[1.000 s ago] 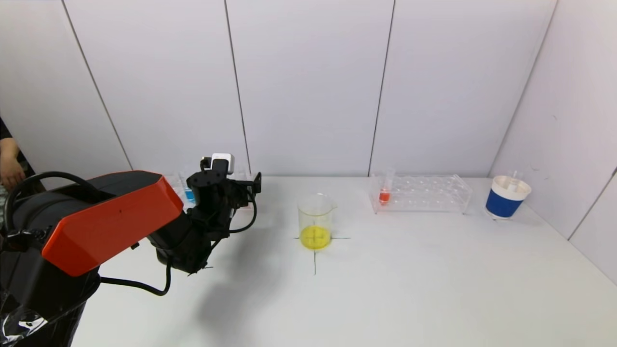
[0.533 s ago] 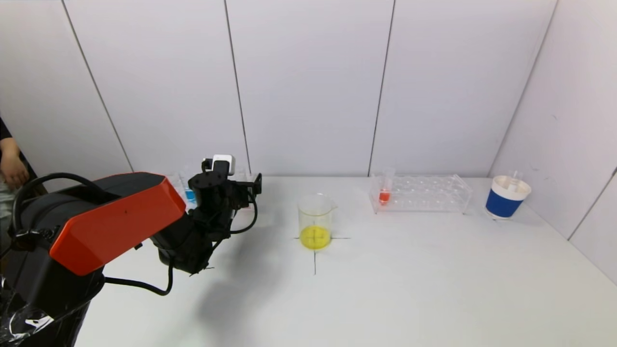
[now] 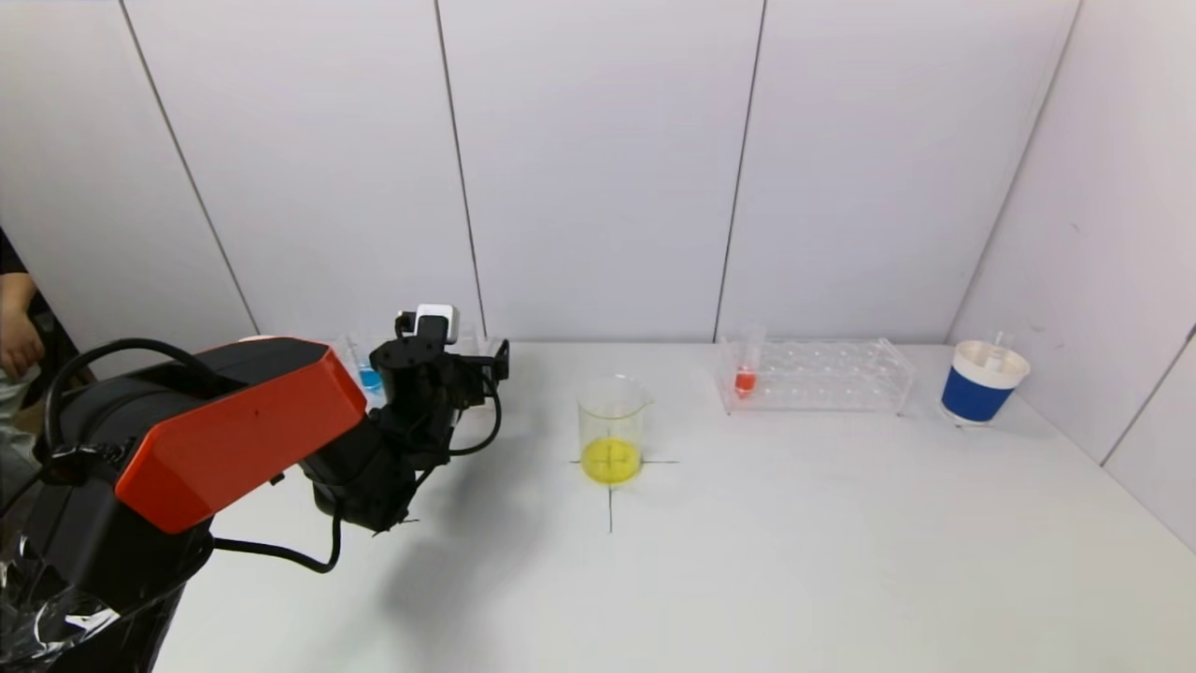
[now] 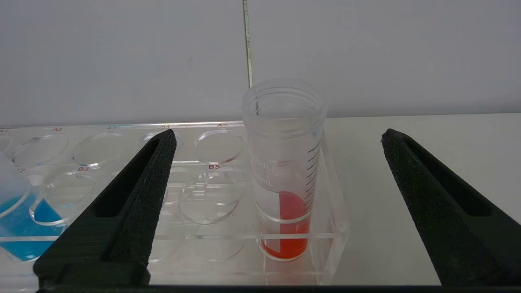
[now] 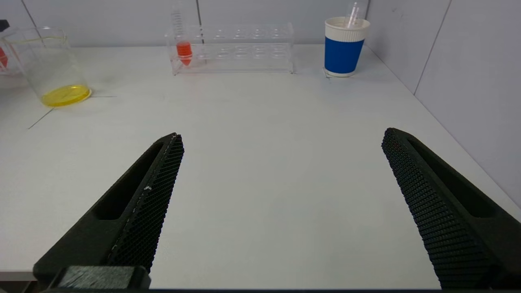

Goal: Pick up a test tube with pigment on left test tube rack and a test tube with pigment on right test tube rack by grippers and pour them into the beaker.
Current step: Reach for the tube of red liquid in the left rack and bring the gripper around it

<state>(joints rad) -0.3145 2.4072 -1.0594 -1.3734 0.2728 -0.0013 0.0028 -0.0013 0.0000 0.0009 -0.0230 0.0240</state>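
A: What was the biggest thing there?

B: The white bench [image 3: 794, 542], carrying all of it. Then the left test tube rack [image 4: 211, 195], clear plastic, just ahead of the left gripper [image 4: 276, 140], and the right test tube rack [image 5: 232, 49], far ahead of the right gripper [image 5: 281, 140].

A: And the beaker?

B: The beaker [image 3: 612, 430] stood on a cross mark between the racks, yellow liquid at its bottom.

A: How were the fingers?

B: Both pairs were released, spread wide, grasping nothing. The red-pigment tube [image 4: 285, 171] stood upright in the left rack's end hole, lined up between the left fingers [image 4: 134, 203] but beyond their tips. A blue-filled tube [image 4: 16, 215] sat off past one finger.

A: On the other side?

B: Another red tube [image 5: 183, 49] stood in the far rack's end hole. A blue-and-white cup [image 5: 344, 47] stood beside that rack.
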